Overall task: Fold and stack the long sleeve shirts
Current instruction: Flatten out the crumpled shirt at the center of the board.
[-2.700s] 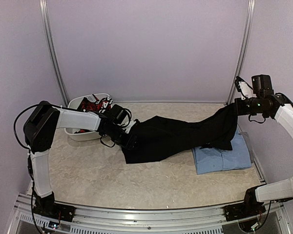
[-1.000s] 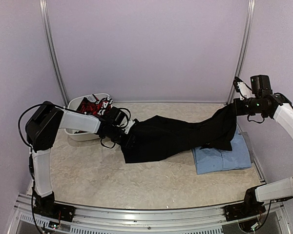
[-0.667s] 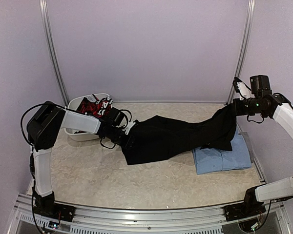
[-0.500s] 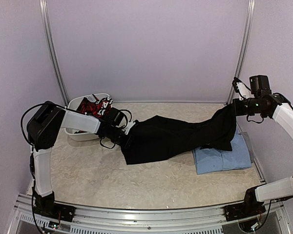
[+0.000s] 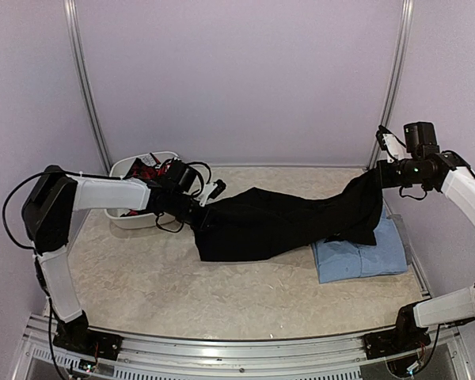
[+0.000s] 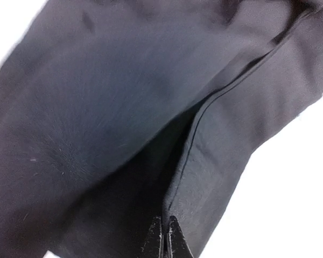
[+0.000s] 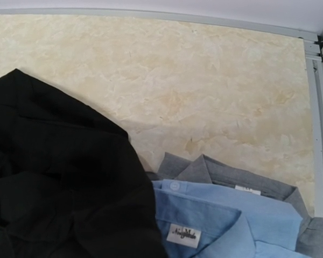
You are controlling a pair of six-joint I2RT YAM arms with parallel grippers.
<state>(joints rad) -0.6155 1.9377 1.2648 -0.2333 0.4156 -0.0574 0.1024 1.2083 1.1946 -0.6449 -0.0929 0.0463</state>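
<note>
A black long sleeve shirt (image 5: 277,222) is stretched between both grippers across the middle of the table. My left gripper (image 5: 199,210) is shut on its left edge; in the left wrist view the fingertips (image 6: 166,236) pinch a hemmed fold of the black cloth (image 6: 97,107). My right gripper (image 5: 380,176) holds the shirt's right end raised above the table; its fingers do not show in the right wrist view. Under that raised end lies a folded light blue shirt (image 5: 364,255), collar and white label up (image 7: 226,209), with the black cloth (image 7: 59,183) hanging beside it.
A folded grey shirt (image 7: 231,174) lies under the light blue one. A white basket (image 5: 127,220) holding red and black items stands at the back left, just behind my left arm. Metal posts (image 5: 85,79) rise at the back corners, and a rail (image 5: 418,269) edges the table's right side.
My left gripper has shut on the black shirt's left edge and drawn up and back a little, its elbow swinging left. The right arm has stayed still.
</note>
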